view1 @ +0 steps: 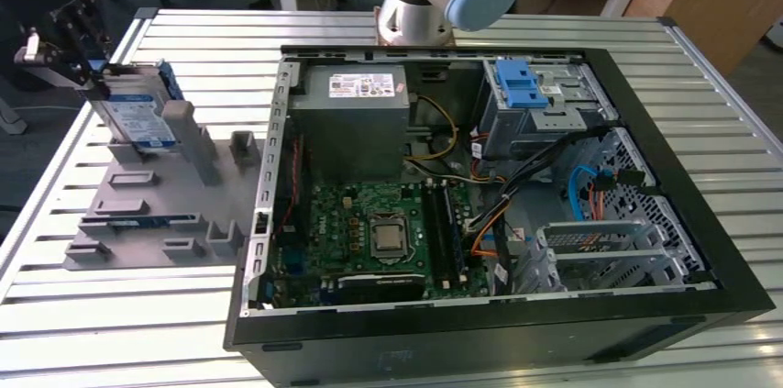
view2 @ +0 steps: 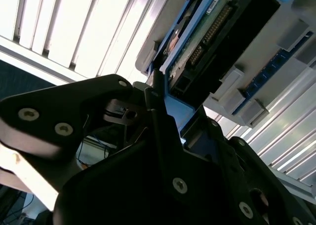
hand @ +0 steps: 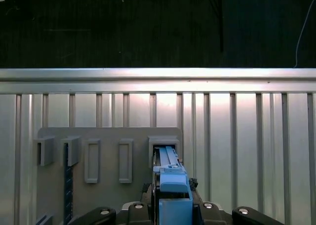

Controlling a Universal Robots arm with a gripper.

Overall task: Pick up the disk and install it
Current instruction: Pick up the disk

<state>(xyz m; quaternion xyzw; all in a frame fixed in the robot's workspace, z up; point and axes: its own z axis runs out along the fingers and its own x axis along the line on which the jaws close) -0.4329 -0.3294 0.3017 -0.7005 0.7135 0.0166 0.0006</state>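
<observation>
Exterior view: disk (view1: pixel 130 115) stands on end, seemingly gripped.

Exterior view is evenly lit from overhead, with soft shadows pooling inside the open black metal computer case (view1: pixel 490 328). In the second wrist view the ribbed silver metal table (view2: pixel 74 27) blows out to white glare, and the black gripper (view2: pixel 173 104) is nearly a silhouette. In the first wrist view the room beyond is dark.
</observation>
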